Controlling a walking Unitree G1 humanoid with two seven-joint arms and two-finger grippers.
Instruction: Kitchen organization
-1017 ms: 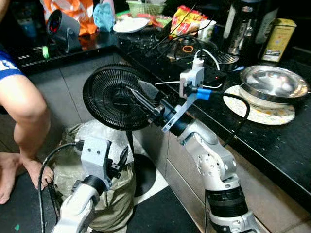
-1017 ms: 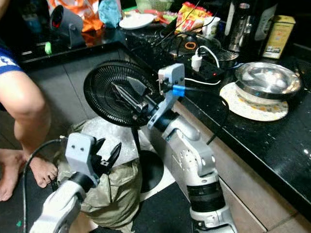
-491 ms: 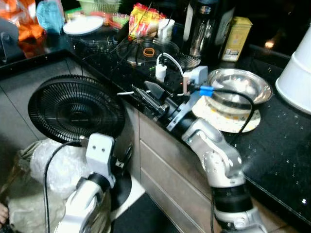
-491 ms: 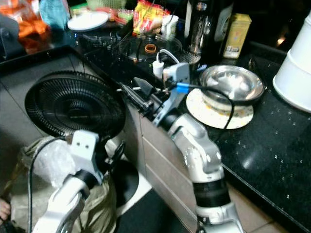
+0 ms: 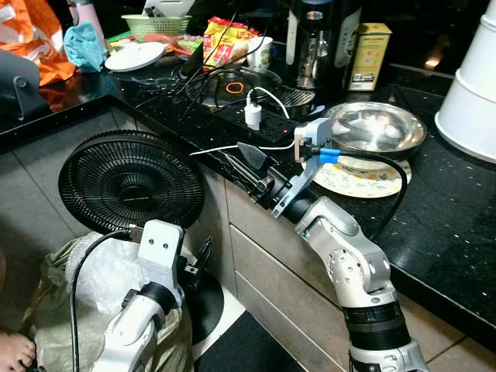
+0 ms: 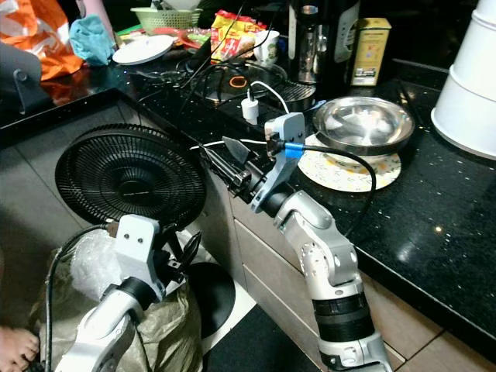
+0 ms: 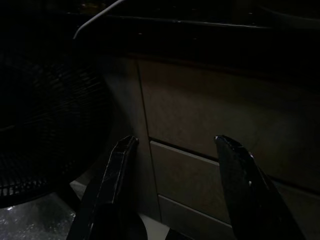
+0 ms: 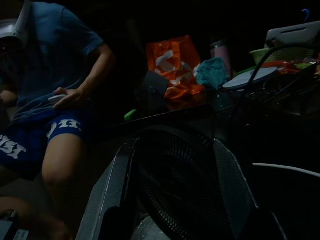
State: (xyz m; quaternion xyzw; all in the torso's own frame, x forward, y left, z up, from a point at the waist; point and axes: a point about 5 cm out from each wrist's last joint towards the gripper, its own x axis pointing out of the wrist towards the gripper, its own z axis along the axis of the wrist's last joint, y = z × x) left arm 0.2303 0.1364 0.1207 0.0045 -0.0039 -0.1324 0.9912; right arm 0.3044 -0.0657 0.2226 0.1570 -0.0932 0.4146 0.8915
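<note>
Snag risk: we judged our right end effector, raised at the tabletop edge, could hook the white charger cable and drag the power strip.
Fan risk: a swing left could tip the black fan.
Right arm pose: we held it bent and lifted, fingers spread, gripping nothing.
Left arm pose: our left end effector hung low by the bagged bundle, released.
Task things: steel bowl sat on a patterned plate.
</note>
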